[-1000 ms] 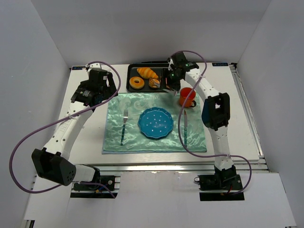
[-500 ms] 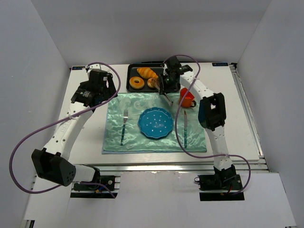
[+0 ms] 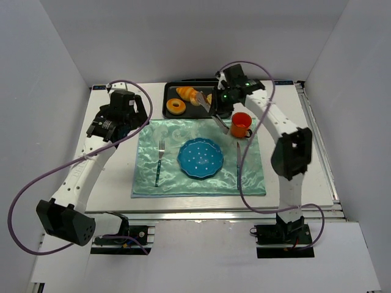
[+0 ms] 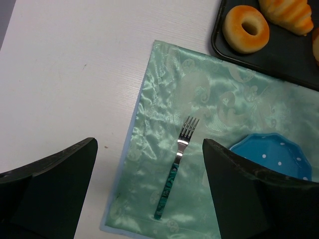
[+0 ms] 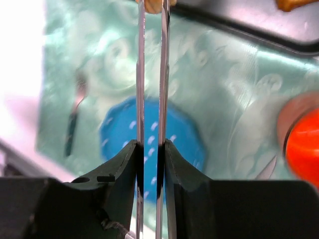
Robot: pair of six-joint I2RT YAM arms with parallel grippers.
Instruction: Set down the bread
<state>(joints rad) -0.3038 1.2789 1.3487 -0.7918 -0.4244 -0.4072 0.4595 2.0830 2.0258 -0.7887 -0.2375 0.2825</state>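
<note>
Bread [image 5: 152, 5]: a small tan piece pinched at the far tips of the tongs [image 5: 163, 74], at the top edge of the right wrist view, over the near rim of the black tray [image 3: 173, 90]. Whether it hangs clear of the tray floor, cannot tell. Right gripper [image 5: 149, 149] pressed onto the tongs' two blades, which run nearly parallel with a thin gap; bread sits at the tong tips, well out from the fingers. On the tray to the left: croissant [image 3: 189, 93] and ring doughnut [image 3: 176, 107], both apart from the tongs. Orange cup [image 3: 241, 124] just beside the right gripper, on the near right. Below the tongs: green placemat [image 3: 146, 177] with blue plate [image 3: 200, 157] at centre, fork [image 3: 160, 162] left of the plate, knife [image 3: 238, 165] right of it. Left gripper [image 4: 149, 149] spread wide, nothing between its fingers, hovering above the fork and the mat's left edge, well apart from the bread.
</note>
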